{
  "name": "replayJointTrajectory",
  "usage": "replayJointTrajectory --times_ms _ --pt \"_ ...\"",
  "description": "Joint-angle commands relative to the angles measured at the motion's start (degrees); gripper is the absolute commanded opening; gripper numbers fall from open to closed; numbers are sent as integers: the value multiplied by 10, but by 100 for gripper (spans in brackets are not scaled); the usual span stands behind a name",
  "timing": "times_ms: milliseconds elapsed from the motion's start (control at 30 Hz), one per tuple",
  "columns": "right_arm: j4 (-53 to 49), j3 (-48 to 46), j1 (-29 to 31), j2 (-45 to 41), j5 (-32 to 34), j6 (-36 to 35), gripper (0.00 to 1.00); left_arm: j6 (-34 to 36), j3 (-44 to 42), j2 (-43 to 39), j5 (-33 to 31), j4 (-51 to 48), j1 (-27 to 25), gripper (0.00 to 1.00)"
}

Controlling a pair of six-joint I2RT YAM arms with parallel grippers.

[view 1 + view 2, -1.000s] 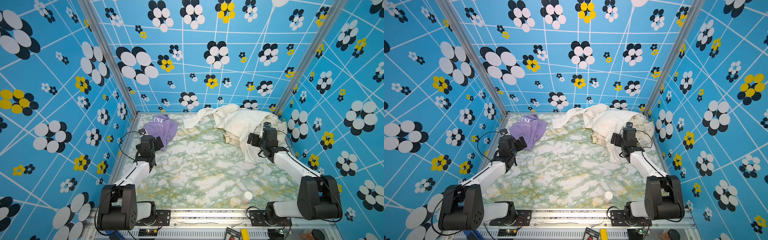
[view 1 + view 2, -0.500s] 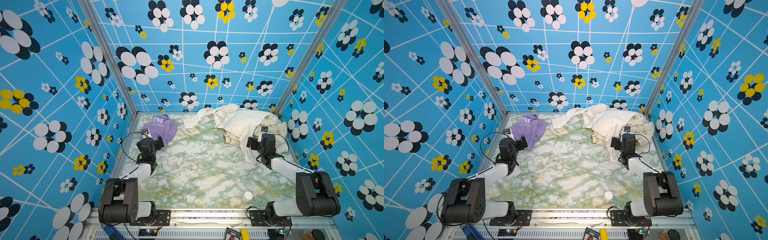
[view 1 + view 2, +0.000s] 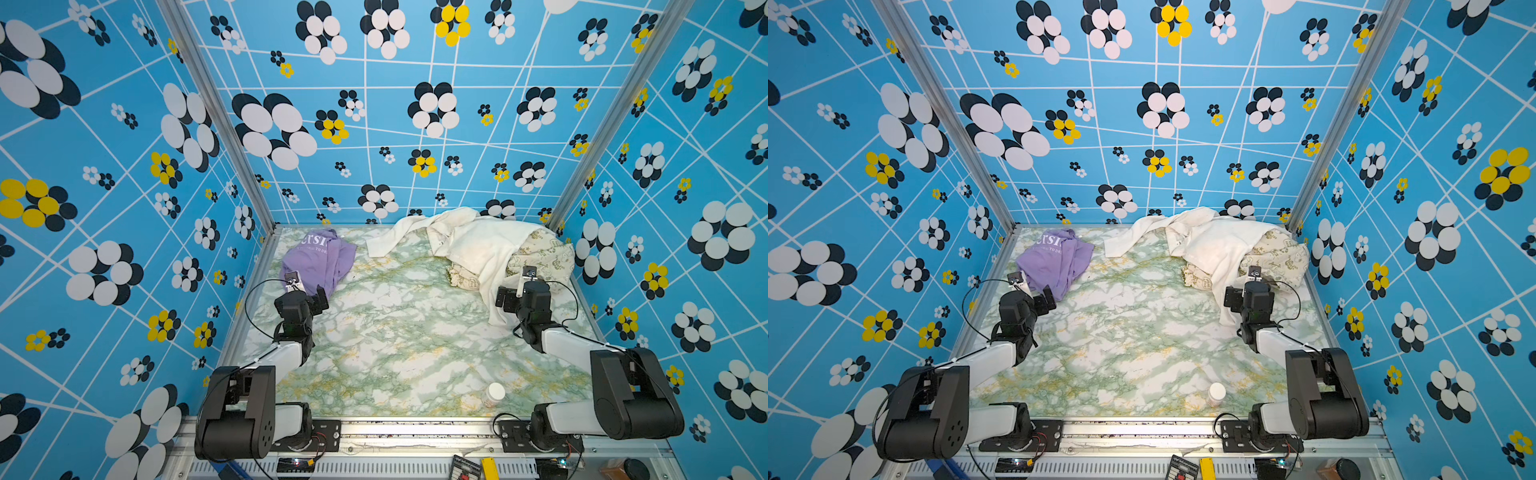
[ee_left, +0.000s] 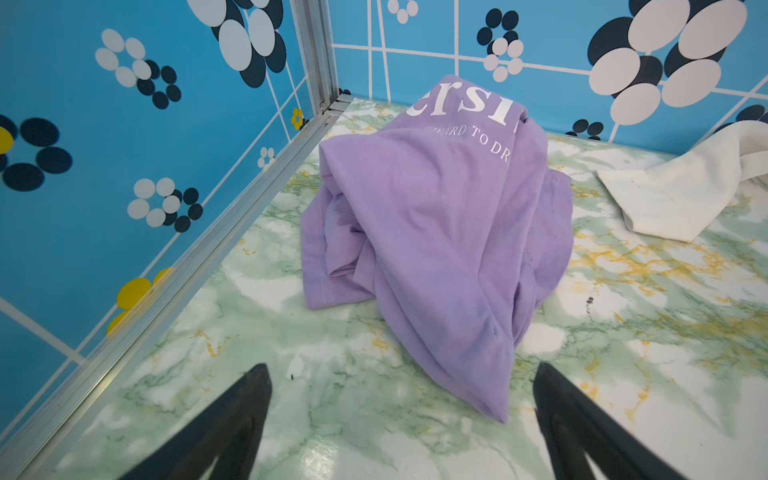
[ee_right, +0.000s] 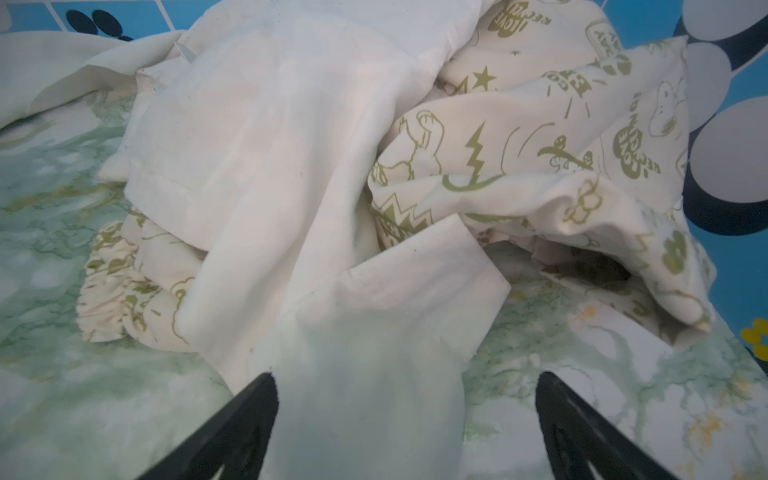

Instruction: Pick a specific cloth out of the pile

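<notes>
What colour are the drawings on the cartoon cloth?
Olive green, on the cream cartoon cloth; clearest in the right wrist view.

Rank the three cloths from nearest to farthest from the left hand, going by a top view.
1. Purple cloth: in the far-left corner, just beyond the open left hand.
2. Cream-white cloth: along the far wall, with a sleeve reaching toward the middle.
3. Beige cartoon-printed cloth: in the far-right corner, partly under the cream-white one.

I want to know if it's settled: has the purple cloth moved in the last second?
No. The purple cloth lies where it did, by the back-left corner post.
</notes>
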Motion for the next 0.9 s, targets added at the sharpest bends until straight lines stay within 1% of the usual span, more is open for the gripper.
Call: replayJointTrajectory --times_ms 0,67,200,267,400,467,500,533,600,667,700,733,800,867 --pt "67 -2 -1 8 13 -10 99 9 -1 22 4 59 -2 99" --pt "84 -1 -2 18 10 -20 99 11 4 41 3 71 -2 99" --pt "128 -10 -7 45 14 -18 99 13 9 75 10 88 -1 99" --pt "152 -16 -7 60 14 -20 99 15 18 77 8 75 -4 99" --pt "173 -27 -12 63 -2 -18 99 18 9 77 13 93 -6 99" --pt "204 -41 -16 73 -15 -19 99 23 2 80 23 107 -6 99" --pt "243 -53 -16 85 -18 -20 99 26 0 82 28 114 -6 99" --pt "262 -57 -16 92 -18 -22 99 29 -1 84 33 118 -7 99" --pt "224 -49 -16 79 -18 -22 99 39 -6 102 51 143 -10 99" --pt "231 -50 -16 81 -18 -21 99 46 -12 136 60 191 -10 99" --pt "237 -52 -16 84 -19 -23 99 54 -9 141 60 190 -15 99" --pt "234 -51 -16 83 -18 -22 99 55 -4 134 53 167 -22 99" --pt "230 -51 -16 82 -18 -22 99 59 -5 139 46 178 -25 99" --pt "230 -50 -16 82 -17 -22 99 56 -3 136 48 170 -24 99"
